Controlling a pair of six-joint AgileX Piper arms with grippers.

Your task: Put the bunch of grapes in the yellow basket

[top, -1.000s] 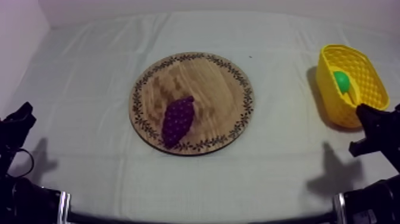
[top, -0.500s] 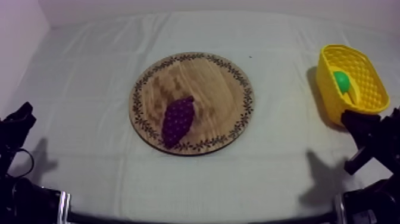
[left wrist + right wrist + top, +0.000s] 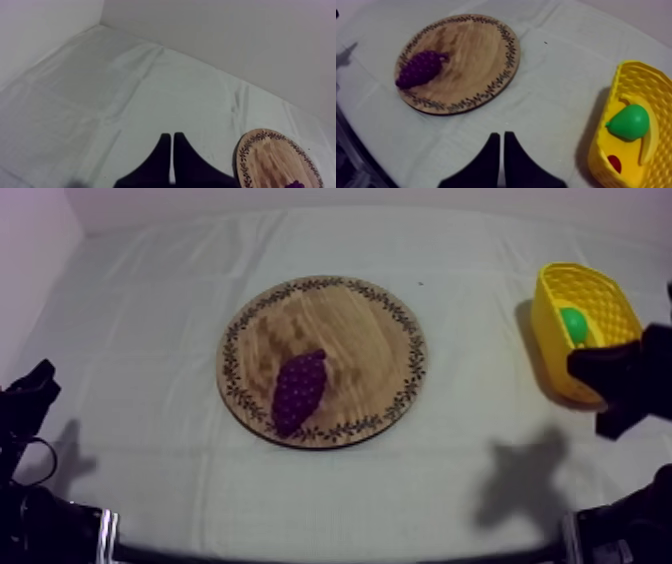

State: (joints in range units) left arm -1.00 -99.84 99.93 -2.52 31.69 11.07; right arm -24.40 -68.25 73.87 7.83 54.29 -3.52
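Grapes first: the bunch of grapes (image 3: 299, 392) lies on the wooden board (image 3: 360, 328), off its centre and close to the patterned rim on the side nearest my arms, with nothing touching it. The yellow basket (image 3: 552, 338) stands well apart from the board, out toward my right arm.

From above I can make out a green pear (image 3: 573, 323) in the basket. The right wrist view looks deeper in: there is a banana (image 3: 650, 137) curved beside the pear and a small red fruit (image 3: 615, 164) low against the wall.

The left wrist view cuts the board off partway. The bit of purple on it there is too small for me to call.

From above, my right arm is a dark shape that covers the part of the basket farthest from the board, so that stretch of rim is hidden.

My right gripper (image 3: 501, 136) hangs above the cloth (image 3: 150, 308) between board and basket. Its fingers are pressed together in a narrow wedge and hold nothing. My left gripper (image 3: 172, 136) sits low, off the board's other side and well clear of it. Its fingers are also together and empty.
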